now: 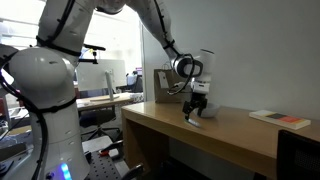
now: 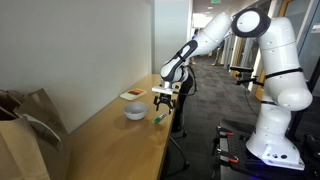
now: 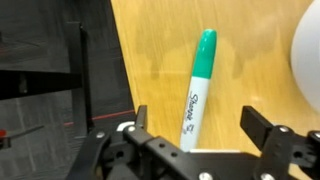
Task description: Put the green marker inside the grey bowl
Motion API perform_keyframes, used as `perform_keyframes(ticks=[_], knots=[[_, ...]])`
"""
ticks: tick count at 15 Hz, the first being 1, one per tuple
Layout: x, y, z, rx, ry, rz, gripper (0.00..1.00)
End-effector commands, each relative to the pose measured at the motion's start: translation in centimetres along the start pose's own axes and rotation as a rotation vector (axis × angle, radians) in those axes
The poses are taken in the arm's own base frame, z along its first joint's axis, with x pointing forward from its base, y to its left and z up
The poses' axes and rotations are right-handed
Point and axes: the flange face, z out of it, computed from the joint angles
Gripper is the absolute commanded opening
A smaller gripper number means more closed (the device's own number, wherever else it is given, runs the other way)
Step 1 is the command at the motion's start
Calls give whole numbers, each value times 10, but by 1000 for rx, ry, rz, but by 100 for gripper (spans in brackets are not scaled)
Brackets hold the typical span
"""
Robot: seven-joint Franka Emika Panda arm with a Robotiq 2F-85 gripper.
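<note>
Wooden table; green marker, tail hidden behind end effector.

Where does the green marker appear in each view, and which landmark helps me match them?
In an exterior view: the green marker lies just right of the grey bowl, below the gripper.
In an exterior view: it can be made out under the gripper.
Wrist view: centre, green cap uppermost.
Shared landmark: the open gripper above it.
</note>
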Motion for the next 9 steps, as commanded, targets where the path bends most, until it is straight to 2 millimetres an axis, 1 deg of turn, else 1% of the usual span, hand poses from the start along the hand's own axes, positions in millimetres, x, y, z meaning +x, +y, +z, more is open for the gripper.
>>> perform_keyframes(ticks=[1, 2, 3, 4, 7, 8, 9], knots=[[6, -4, 3, 8, 3, 48, 100], [8, -6, 4, 14, 1, 47, 100], [10, -6, 4, 15, 4, 53, 98], [10, -7, 5, 14, 7, 53, 89], [12, -8, 7, 10, 7, 57, 70], [12, -8, 8, 8, 9, 60, 66], [13, -8, 10, 4, 9, 61, 64]])
